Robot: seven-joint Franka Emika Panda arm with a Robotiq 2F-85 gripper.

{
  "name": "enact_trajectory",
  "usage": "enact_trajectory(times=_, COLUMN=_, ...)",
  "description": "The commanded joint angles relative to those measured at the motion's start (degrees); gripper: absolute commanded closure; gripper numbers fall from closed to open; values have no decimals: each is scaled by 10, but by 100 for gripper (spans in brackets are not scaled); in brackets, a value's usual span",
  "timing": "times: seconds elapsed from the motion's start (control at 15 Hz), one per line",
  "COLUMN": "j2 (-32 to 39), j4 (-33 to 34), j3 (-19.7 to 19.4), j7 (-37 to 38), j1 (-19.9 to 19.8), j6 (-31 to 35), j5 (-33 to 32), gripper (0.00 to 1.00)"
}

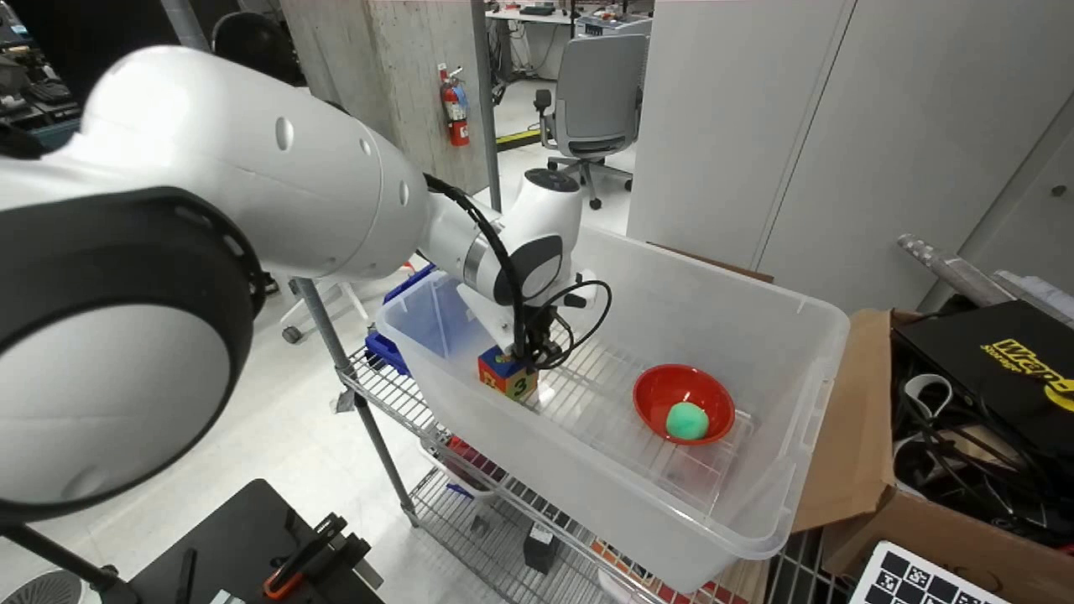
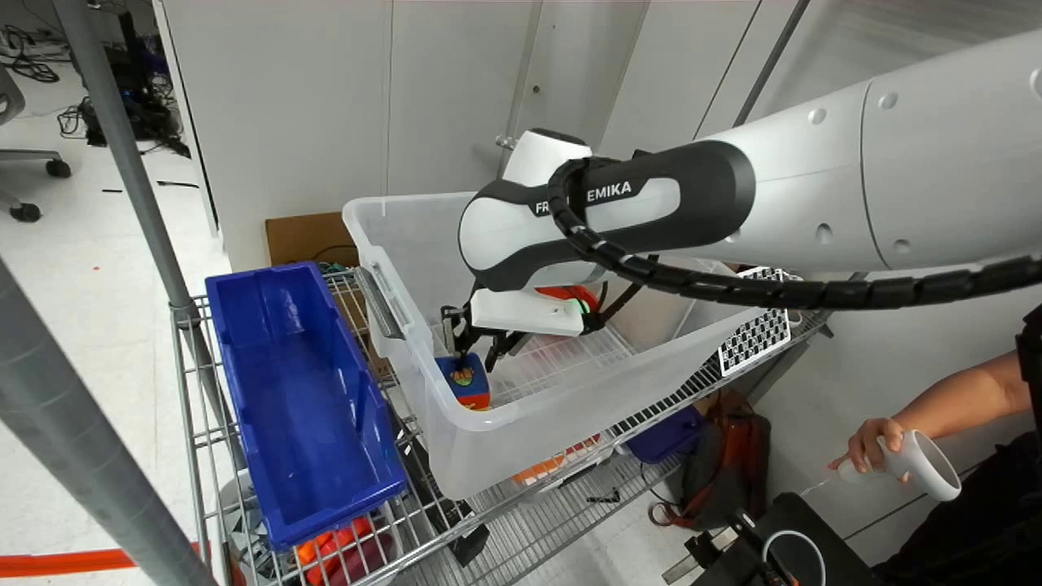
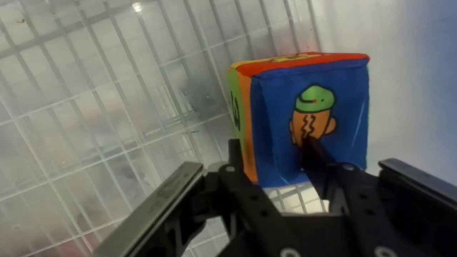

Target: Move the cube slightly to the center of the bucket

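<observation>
The multicoloured cube (image 1: 508, 374) sits in the bucket, against or close to one end wall and near a corner. Its blue face is up in an exterior view (image 2: 461, 378) and in the wrist view (image 3: 342, 92). The bucket (image 1: 713, 310) is a large translucent bin, also seen in an exterior view (image 2: 529, 443). My gripper (image 3: 272, 142) is low in the bucket at the cube, with its fingertips apart. In the wrist view one fingertip is beside the cube's green and orange side. The other overlaps the blue top; I cannot tell whether it touches.
A red bowl (image 1: 650, 403) with a green ball (image 1: 687, 421) stands inside the bucket. The bucket rests on a wire shelf (image 1: 403, 403). A blue bin (image 2: 301, 391) stands beside the bucket, and a cardboard box (image 1: 839, 436) with cables beyond the opposite end.
</observation>
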Motion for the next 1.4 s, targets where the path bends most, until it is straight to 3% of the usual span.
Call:
enact_trajectory(times=0.0, j2=47, j4=74, j3=-4, j7=23, j1=-1, j6=-36, j5=-1, gripper=83)
enact_trajectory(times=0.13, j2=58, j4=97, j3=-6, j7=35, j1=-2, j6=-60, j5=0, gripper=98)
enact_trajectory(times=0.2, j2=61, j4=106, j3=-5, j7=40, j1=-3, j6=-72, j5=2, gripper=100)
enact_trajectory(times=0.53, j2=54, j4=130, j3=3, j7=55, j1=-5, j6=-157, j5=9, gripper=99)
enact_trajectory(times=0.73, j2=16, j4=91, j3=-4, j7=55, j1=1, j6=-149, j5=-1, gripper=99)
enact_trajectory(times=1.07, j2=-49, j4=36, j3=-53, j7=63, j1=-3, j6=-78, j5=-36, gripper=99)
enact_trajectory(times=1.33, j2=-62, j4=3, j3=-83, j7=90, j1=-20, j6=-76, j5=-45, gripper=99)
